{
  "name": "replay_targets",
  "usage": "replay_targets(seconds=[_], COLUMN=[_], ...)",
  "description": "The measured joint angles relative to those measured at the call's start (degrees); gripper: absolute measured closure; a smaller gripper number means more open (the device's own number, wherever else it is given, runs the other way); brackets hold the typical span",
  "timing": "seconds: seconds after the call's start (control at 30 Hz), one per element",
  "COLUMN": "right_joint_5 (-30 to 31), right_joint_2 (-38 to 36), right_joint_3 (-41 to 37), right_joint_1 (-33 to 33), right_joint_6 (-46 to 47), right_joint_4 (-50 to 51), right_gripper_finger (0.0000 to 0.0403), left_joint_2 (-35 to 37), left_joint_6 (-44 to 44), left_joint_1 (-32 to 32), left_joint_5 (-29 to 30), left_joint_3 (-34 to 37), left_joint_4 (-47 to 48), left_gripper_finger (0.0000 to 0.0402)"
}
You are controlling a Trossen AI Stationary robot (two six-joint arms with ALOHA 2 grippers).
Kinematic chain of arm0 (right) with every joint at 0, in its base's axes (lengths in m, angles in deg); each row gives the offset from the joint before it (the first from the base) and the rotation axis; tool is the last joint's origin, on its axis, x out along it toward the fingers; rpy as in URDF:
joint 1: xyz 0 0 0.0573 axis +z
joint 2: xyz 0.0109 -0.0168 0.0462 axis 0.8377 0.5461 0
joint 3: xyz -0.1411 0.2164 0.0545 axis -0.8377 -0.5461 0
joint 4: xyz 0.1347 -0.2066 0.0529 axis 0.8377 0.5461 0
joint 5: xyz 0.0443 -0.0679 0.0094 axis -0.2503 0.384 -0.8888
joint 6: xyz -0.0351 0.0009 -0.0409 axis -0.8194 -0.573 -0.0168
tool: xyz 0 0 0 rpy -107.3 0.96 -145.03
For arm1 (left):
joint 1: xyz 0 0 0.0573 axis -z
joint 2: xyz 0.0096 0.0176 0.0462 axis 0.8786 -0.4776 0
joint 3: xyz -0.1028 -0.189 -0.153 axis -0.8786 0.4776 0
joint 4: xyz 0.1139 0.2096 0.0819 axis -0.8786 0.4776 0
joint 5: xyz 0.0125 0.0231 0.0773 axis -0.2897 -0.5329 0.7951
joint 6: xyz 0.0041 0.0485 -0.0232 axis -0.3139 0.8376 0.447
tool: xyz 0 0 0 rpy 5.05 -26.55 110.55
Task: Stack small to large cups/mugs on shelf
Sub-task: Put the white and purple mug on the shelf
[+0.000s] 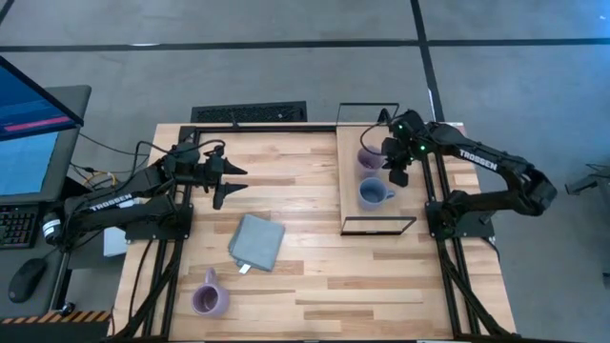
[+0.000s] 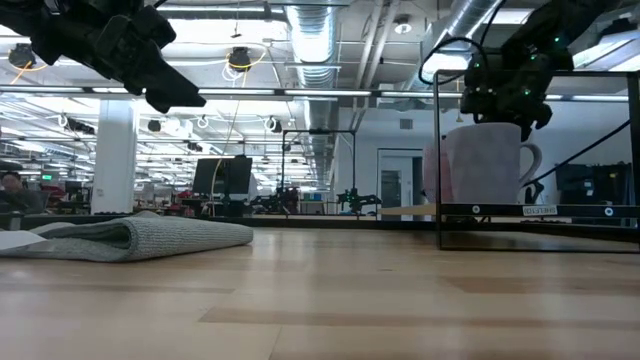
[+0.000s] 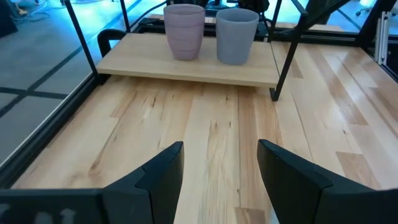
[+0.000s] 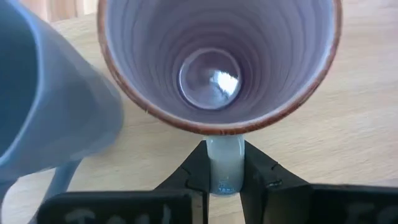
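Note:
A lavender mug (image 1: pixel 369 158) and a blue-grey mug (image 1: pixel 374 194) stand upright on the light wood shelf (image 1: pixel 351 210) at the table's right. Both also show in the left wrist view, lavender (image 3: pixel 184 31) and blue-grey (image 3: pixel 236 34). A second lavender mug (image 1: pixel 208 298) lies on the table near the front left. My right gripper (image 4: pixel 224 155) is over the shelf, shut on the first lavender mug's handle. My left gripper (image 3: pixel 217 168) hangs open and empty above the table's left part (image 1: pixel 225 181). My right gripper pinches the lavender mug's pale handle (image 4: pixel 224 149) between its two fingers, one finger on each side. The fingers come from above, pointing down beside the mug's rim. The mug is upright, its mouth up, and its base (image 3: pixel 184 57) looks to be on the shelf board.
A grey folded cloth (image 1: pixel 257 241) lies on the table between the arms. The shelf's thin black wire frame (image 2: pixel 438 160) rises around the board. The blue-grey mug (image 4: pixel 50 118) stands close beside the held mug. A keyboard and monitor are off the table's left.

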Motion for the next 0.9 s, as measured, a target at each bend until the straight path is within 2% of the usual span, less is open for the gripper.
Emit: replay_targets(seconds=[0.17,0.67,0.9], right_joint_5=[0.8,1.7,4.5], right_joint_2=[0.9,-3.9,-4.6], right_joint_3=[0.7,0.9,0.9], right_joint_1=[0.0,0.7,1.7], right_joint_6=[0.1,0.7,3.4], right_joint_4=[1.5,4.1,6.0], right_gripper_finger=[0.0338,0.0339,0.0339], left_joint_2=[0.0,0.0,0.0], left_joint_6=[0.5,0.6,-0.1], left_joint_1=[0.0,0.0,0.0], left_joint_5=[0.0,0.0,0.0], left_joint_3=[0.0,0.0,0.0], left_joint_4=[0.0,0.0,0.0], left_gripper_finger=[0.0205,0.0205,0.0205])
